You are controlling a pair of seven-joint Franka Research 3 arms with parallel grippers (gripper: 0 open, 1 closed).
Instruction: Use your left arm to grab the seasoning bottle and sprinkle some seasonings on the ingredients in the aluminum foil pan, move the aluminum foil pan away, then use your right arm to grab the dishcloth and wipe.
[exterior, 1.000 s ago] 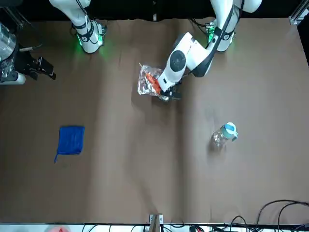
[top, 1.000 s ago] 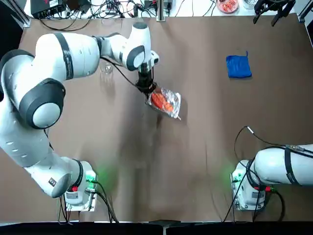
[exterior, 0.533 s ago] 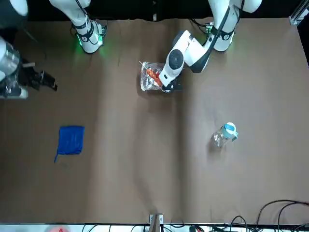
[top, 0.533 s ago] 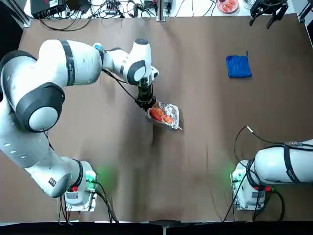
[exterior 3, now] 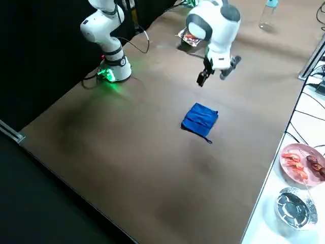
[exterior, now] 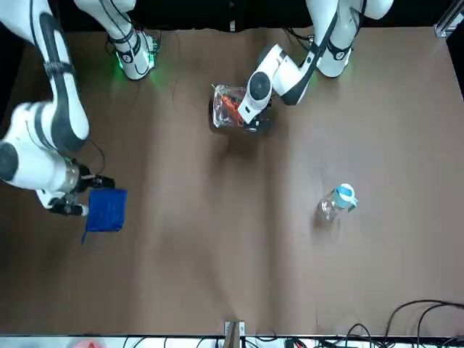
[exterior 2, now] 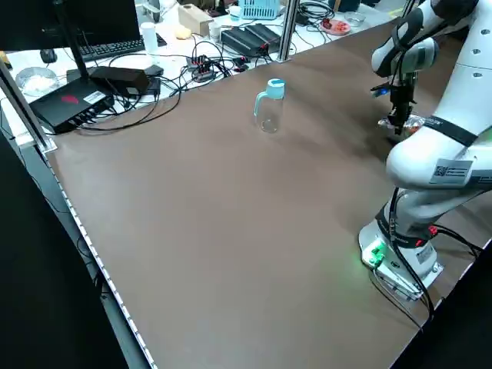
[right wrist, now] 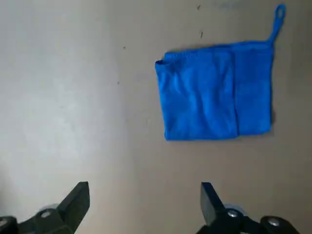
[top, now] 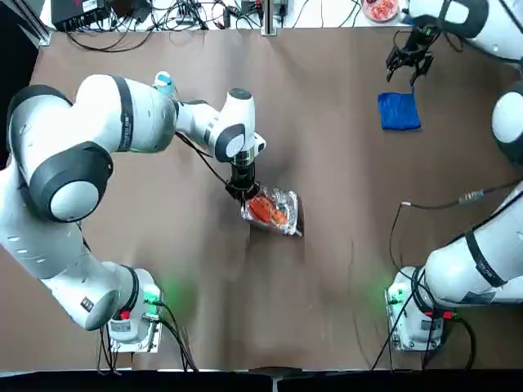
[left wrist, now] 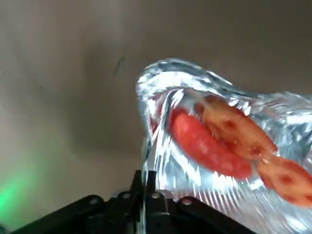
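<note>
The blue dishcloth (right wrist: 214,92) lies flat on the tabletop (right wrist: 117,161), below the jaws of the right gripper (right wrist: 146,183) and off to one side, not touched. Those jaws are spread wide with nothing between them. For a good grasp, the wrist is best centred over the folded body of the cloth, not its loop (right wrist: 279,15), then lowered gently until both tips nearly meet the surface, so that a thick fold is gathered and the cloth can be pressed flat when wiping.

Well apart from these jaws, the rim of the aluminum foil pan (left wrist: 195,69) is pinched between the closed jaws of the left gripper (left wrist: 144,172). The orange-red food chunks (left wrist: 209,151) are held in the pan, beside the jaws. As thin foil may fold or tip, it should be kept level and set down slowly before release.

The clear bottle with the light-blue cap (exterior: 332,207) stands upright, apart from the left jaws. Beyond the table's edge, a pink plate of food (exterior 3: 303,147) is seen.

No brand can be read. A printed label (exterior 2: 450,171) on the left arm (exterior 2: 442,154) and a sticker (exterior 2: 94,98) on a black box (exterior 2: 65,109) are too small to be made out.
</note>
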